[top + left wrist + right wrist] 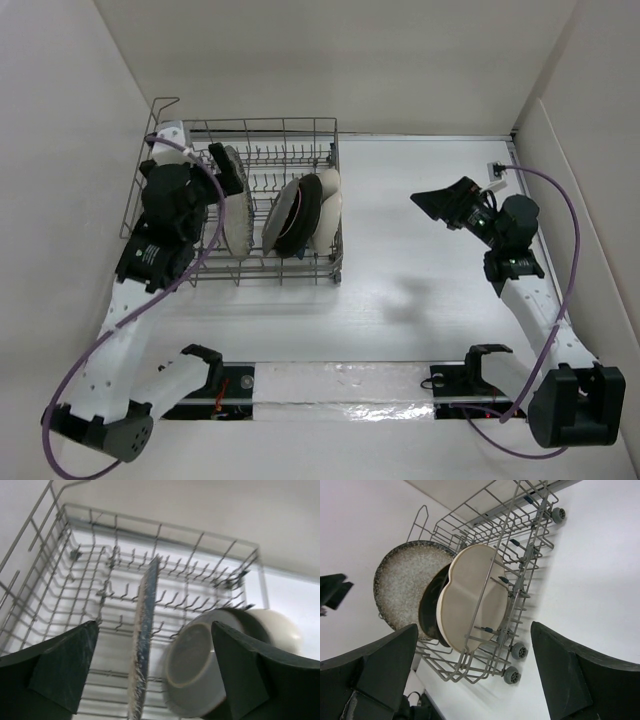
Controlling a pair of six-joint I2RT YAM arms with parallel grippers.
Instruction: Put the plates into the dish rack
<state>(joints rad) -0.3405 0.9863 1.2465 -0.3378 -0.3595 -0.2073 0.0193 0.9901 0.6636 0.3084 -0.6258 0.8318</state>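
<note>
The grey wire dish rack (pixel 190 130) stands at the back left. Plates stand on edge in it: a speckled cream plate (pixel 238 218), a grey plate (pixel 283 210), a dark dish (pixel 304 218) and a cream plate (pixel 329 200). I cannot pick out a brown-rimmed plate. My left gripper (pixel 226 166) is open above the rack. In the left wrist view its fingers straddle the speckled plate's rim (pixel 142 645) without touching; the grey plate's underside (pixel 197 665) is to the right. My right gripper (pixel 432 203) is open and empty, right of the rack. Its wrist view shows the rack (pixel 520 555), speckled plate (pixel 407 585) and cream plate (pixel 470 595).
The rack has small wheels (pixel 519 651) along its right side and a raised wire handle (pixel 165 103) at its back left corner. White walls close in on the left, back and right. The white table (pixel 400 300) stretches right of the rack.
</note>
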